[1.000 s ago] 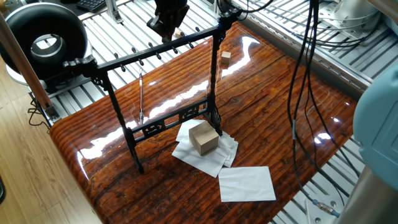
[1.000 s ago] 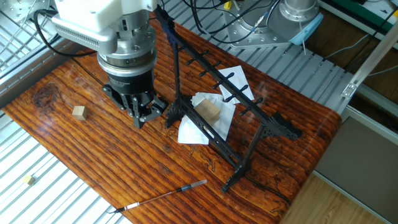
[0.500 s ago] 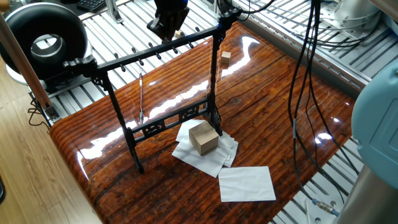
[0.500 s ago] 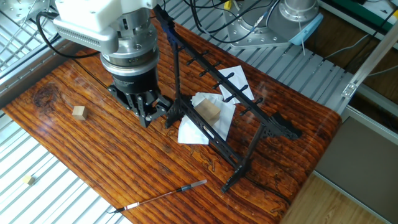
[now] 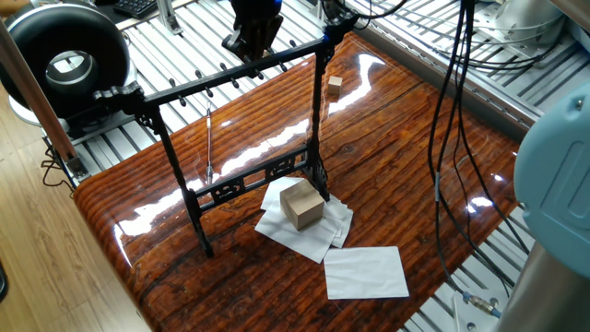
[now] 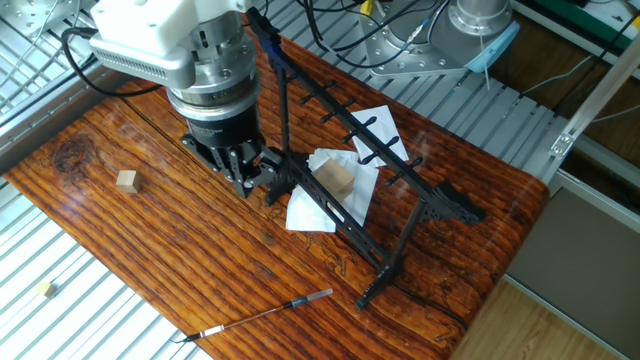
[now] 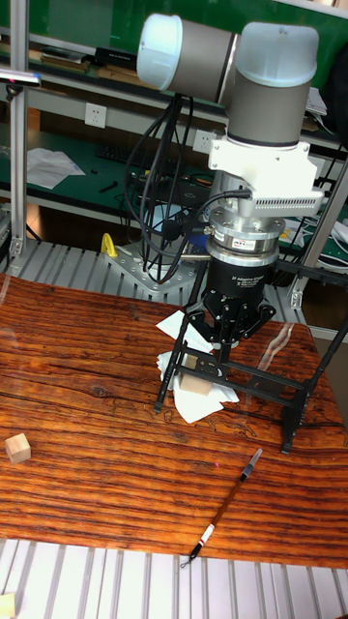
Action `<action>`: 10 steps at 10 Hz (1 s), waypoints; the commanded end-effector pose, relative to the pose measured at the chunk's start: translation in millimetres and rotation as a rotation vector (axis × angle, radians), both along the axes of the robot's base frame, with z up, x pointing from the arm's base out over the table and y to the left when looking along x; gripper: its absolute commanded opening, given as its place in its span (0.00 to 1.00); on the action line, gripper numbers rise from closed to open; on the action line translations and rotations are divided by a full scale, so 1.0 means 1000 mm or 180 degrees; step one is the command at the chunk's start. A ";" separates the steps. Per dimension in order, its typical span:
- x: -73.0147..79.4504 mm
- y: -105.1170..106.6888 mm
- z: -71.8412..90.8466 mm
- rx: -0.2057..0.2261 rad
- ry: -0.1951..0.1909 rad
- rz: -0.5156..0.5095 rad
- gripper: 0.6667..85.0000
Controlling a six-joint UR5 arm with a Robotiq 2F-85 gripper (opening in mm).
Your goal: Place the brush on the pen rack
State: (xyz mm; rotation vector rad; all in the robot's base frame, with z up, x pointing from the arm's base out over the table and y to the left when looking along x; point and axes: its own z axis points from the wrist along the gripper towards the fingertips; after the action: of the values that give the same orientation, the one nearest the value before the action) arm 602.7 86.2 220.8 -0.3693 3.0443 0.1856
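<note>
— on the table [image 6: 120,240], along its edge, where does the brush lie?

— flat on the wood. the brush [image 6: 265,315] is a thin dark rod that shows in the other fixed view near the slatted border. it is well apart from the pen rack [image 6: 360,135] and touches nothing else.

— and the rack itself?

— it stands upright on both legs, with its long top bar and pegs bare. one fixed view looks through the frame, so the brush [image 5: 208,146] appears behind it. in the tall fixed view the brush [image 7: 224,508] lies in front of the pen rack [image 7: 261,375].

— where is the gripper?

— the gripper [image 6: 245,180] points straight down, high over the table and just beside one end of the rack. it is on the same side of the rack as the brush. whether it touches the frame cannot be told.

— are its fingers together or apart?

— they are together. in the tall fixed view the gripper [image 7: 224,353] narrows toward its tips, but the rack's dark bars run behind them. no view shows anything held between the fingers.

— what else is on the table?

— a wooden block [image 5: 302,203] sits on crumpled white tissue [image 5: 309,235] at the rack's foot, on the side away from the brush. a flat white sheet [image 5: 365,272] lies near it. a small wooden cube [image 6: 126,180] rests alone on the gripper's side.
</note>
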 end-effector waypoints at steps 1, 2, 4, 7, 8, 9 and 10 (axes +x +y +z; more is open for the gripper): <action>0.002 0.003 0.002 0.0044 -0.0037 0.0055 0.00; 0.004 0.004 0.002 0.0056 -0.0061 0.0086 0.00; -0.001 0.007 0.002 0.0097 -0.0001 0.0079 0.00; -0.007 0.009 0.002 0.0121 0.0083 0.0003 0.00; -0.008 0.010 0.003 0.0126 0.0094 -0.0006 0.00; -0.007 0.012 0.003 0.0161 0.0087 -0.0021 0.00; -0.005 0.009 0.003 0.0122 0.0068 -0.0029 0.00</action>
State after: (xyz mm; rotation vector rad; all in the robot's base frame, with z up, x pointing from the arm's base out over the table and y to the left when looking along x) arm 597.0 93.3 221.5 -0.3710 3.0593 0.2333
